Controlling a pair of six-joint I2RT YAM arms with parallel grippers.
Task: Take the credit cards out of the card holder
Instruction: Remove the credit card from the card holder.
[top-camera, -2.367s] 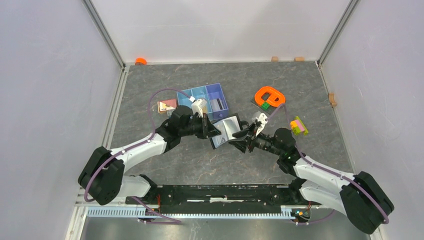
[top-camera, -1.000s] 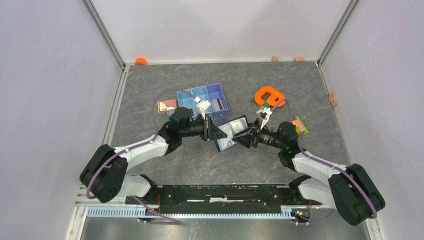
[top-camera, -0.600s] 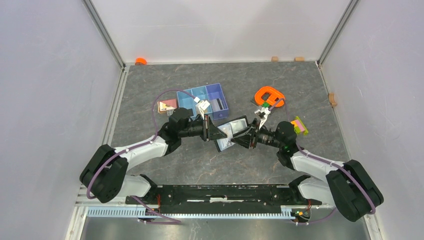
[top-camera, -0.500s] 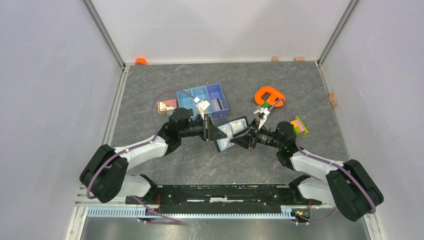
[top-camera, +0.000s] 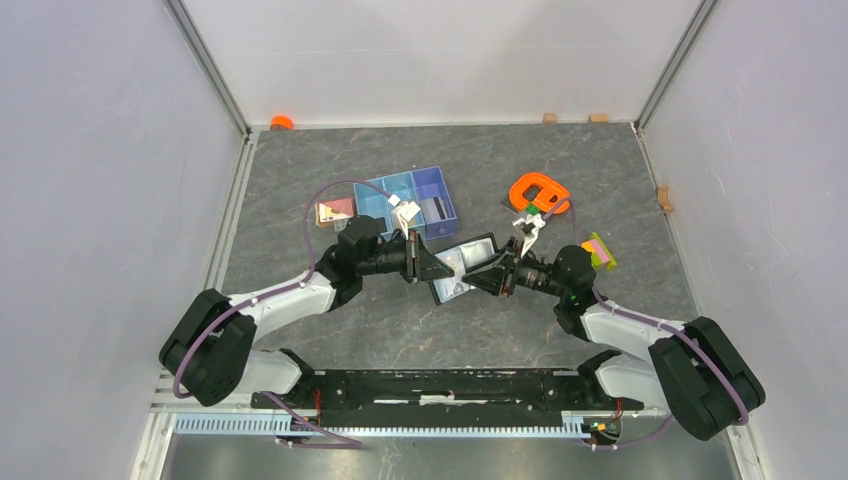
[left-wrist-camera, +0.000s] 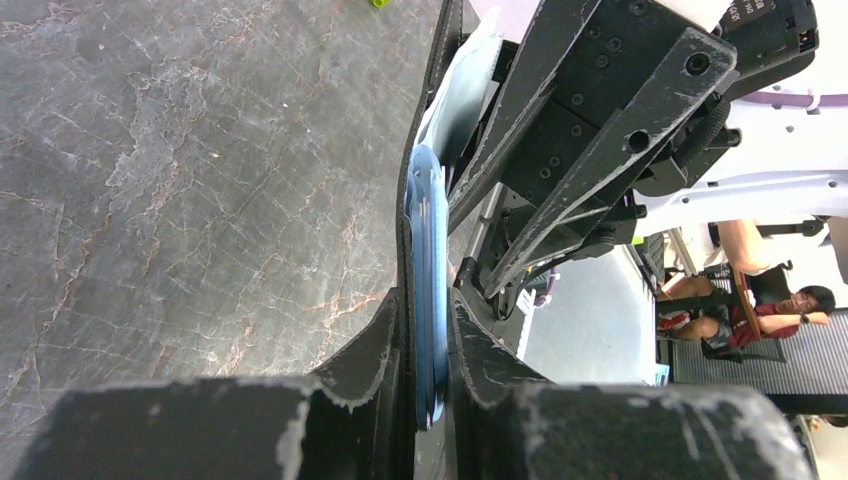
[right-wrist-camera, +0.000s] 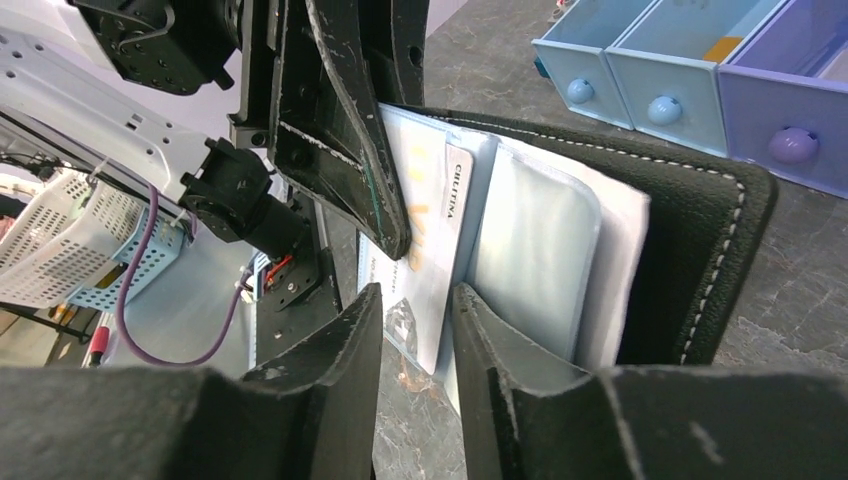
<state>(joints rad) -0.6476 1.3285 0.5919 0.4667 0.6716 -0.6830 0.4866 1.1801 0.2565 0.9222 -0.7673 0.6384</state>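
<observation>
The black card holder (top-camera: 478, 246) is held open above the table between my two arms. My left gripper (top-camera: 428, 266) is shut on its left edge; the left wrist view shows the black cover and pale blue sleeves (left-wrist-camera: 428, 250) pinched between the jaws. In the right wrist view the cover (right-wrist-camera: 700, 230) and silvery sleeves (right-wrist-camera: 530, 250) lie open. A pale credit card (right-wrist-camera: 425, 270) with small print sticks out of a sleeve. My right gripper (right-wrist-camera: 415, 300) is narrowly open, with the card's lower corner just beyond its fingertips. It is at the holder's right side (top-camera: 492, 274).
The blue three-compartment tray (top-camera: 440, 187) stands just behind the holder, and shows in the right wrist view (right-wrist-camera: 600, 50). An orange ring-shaped object (top-camera: 538, 192) and coloured blocks (top-camera: 598, 250) lie right. A pink and white object (top-camera: 333, 212) lies left.
The right gripper has stayed at the holder's right edge and turned a little. In the last half second it shifted only slightly. The left gripper keeps its hold.
</observation>
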